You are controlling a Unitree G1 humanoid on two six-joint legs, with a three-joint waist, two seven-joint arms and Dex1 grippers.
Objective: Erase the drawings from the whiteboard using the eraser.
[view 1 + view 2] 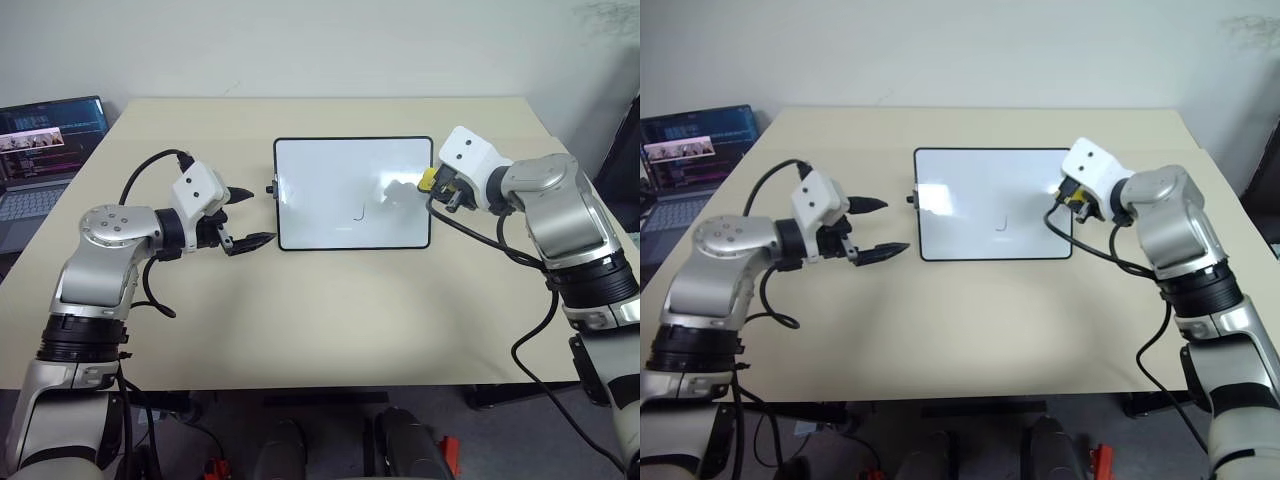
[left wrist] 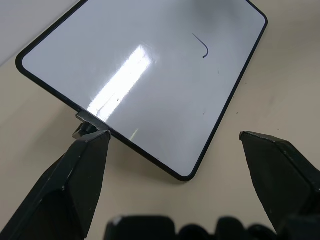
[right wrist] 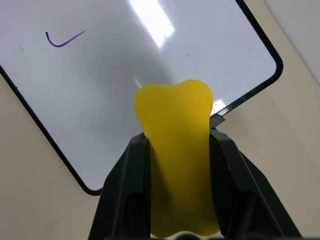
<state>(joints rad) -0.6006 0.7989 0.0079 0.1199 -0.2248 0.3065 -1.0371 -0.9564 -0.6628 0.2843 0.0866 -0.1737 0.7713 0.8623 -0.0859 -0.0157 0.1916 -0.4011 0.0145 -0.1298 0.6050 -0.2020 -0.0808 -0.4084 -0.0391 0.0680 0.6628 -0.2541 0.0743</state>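
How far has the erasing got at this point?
Mostly done: the whiteboard looks clean apart from one hook-shaped mark. In hand: the right gripper is shut on the yellow eraser, at the board's right edge. Left: wiping off that mark. The left gripper is open beside the board.

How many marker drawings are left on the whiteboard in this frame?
1: a hook-shaped curve near the middle of the whiteboard, toward its near edge. Glare patches could hide fainter marks.
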